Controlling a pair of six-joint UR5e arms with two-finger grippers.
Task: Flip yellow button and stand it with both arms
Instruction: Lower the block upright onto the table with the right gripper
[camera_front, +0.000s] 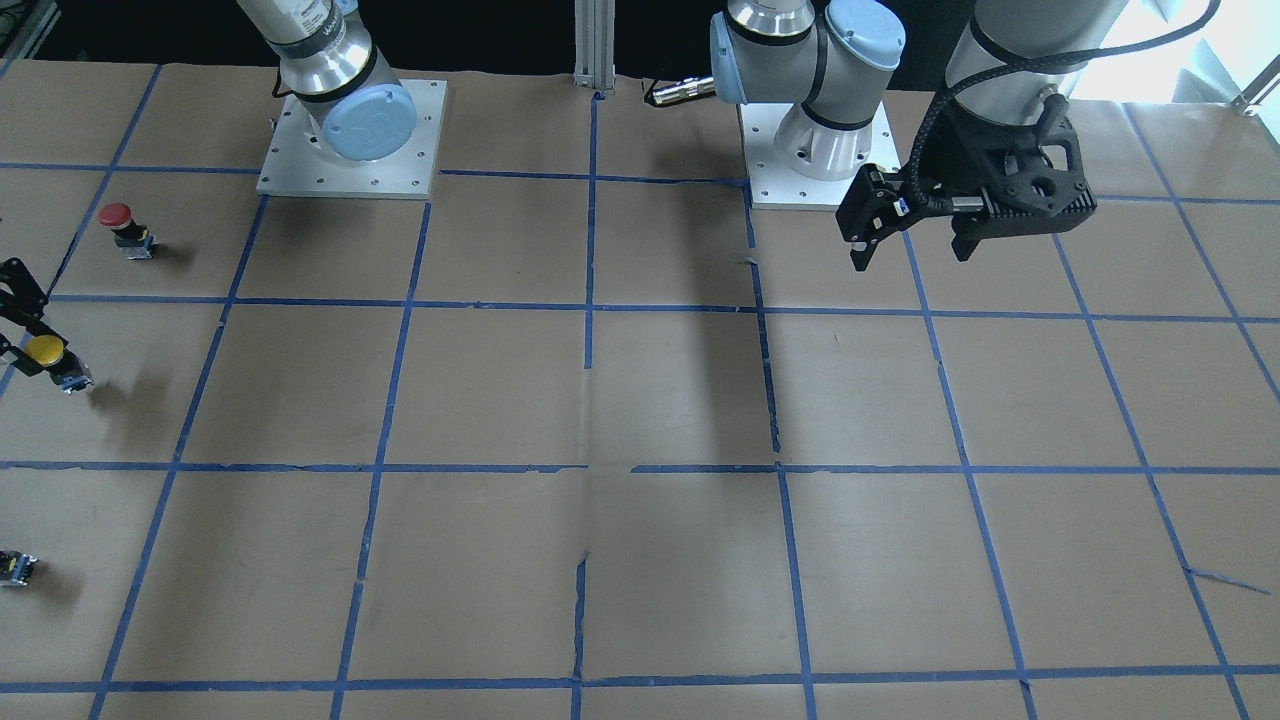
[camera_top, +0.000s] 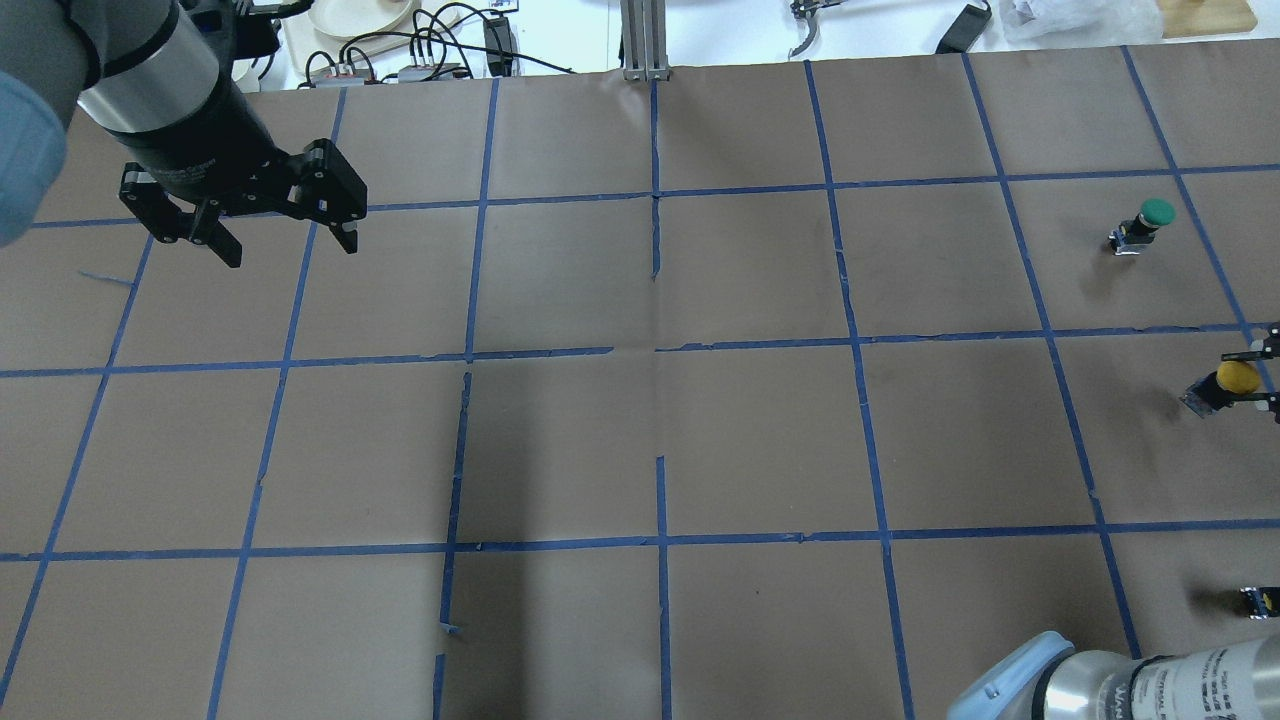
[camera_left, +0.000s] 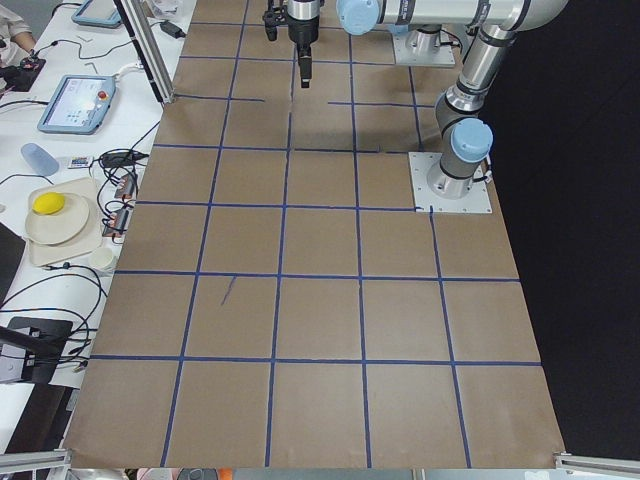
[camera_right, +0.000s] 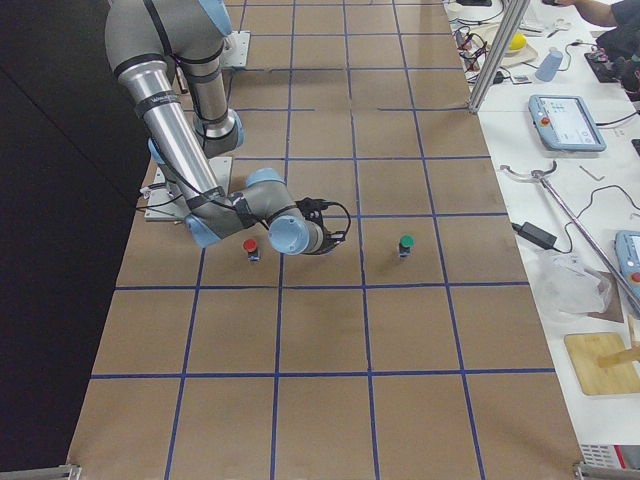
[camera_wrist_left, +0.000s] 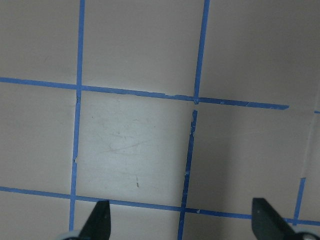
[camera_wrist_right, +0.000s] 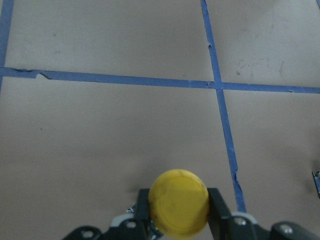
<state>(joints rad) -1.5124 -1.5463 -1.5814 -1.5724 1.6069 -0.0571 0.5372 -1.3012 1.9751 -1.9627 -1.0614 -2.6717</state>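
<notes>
The yellow button has a round yellow cap on a black and grey body. My right gripper is shut on it, with a black finger on each side just below the cap. It also shows at the left edge of the front-facing view and the right edge of the overhead view, tilted, its grey base toward the table's middle. My left gripper is open and empty, hovering far across the table; it shows in the front-facing view and its own wrist view.
A red-capped button stands near the yellow one on the robot's side. A green-capped button stands on the far side. The red-capped button's body sits at the overhead view's edge. Brown paper with blue tape grid covers the table.
</notes>
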